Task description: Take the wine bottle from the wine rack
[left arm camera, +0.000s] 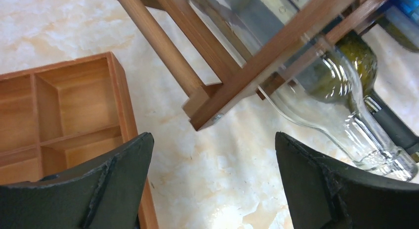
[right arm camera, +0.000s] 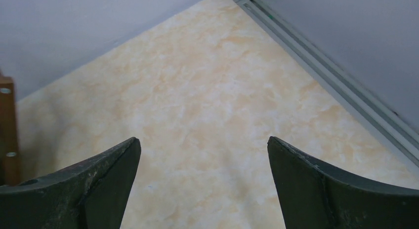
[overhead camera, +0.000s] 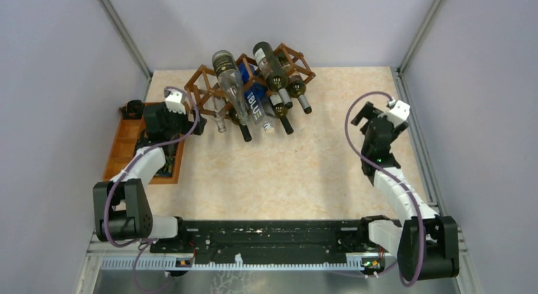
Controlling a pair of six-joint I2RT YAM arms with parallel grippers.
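The wine rack [overhead camera: 202, 78], a reddish-brown lattice of thin sticks, stands at the back middle of the table with several bottles in it. A clear glass bottle [overhead camera: 227, 84] lies in its left part, neck towards me. A blue-labelled bottle [overhead camera: 256, 107] and dark bottles [overhead camera: 273, 70] lie further right. My left gripper [overhead camera: 198, 125] is open and empty, just in front of the rack's left end. In the left wrist view [left arm camera: 212, 160] the rack's sticks [left arm camera: 237, 75] and the clear bottle's neck [left arm camera: 356, 135] lie just ahead. My right gripper [overhead camera: 363, 115] is open and empty, well right of the rack.
A flat orange-brown compartment tray [overhead camera: 127, 141] lies at the left under my left arm; its corner shows in the left wrist view [left arm camera: 74, 100]. The right wrist view [right arm camera: 203, 155] shows bare marbled table, the metal rail [right arm camera: 326, 75] along the wall, and the rack's end [right arm camera: 7, 130] at the left edge.
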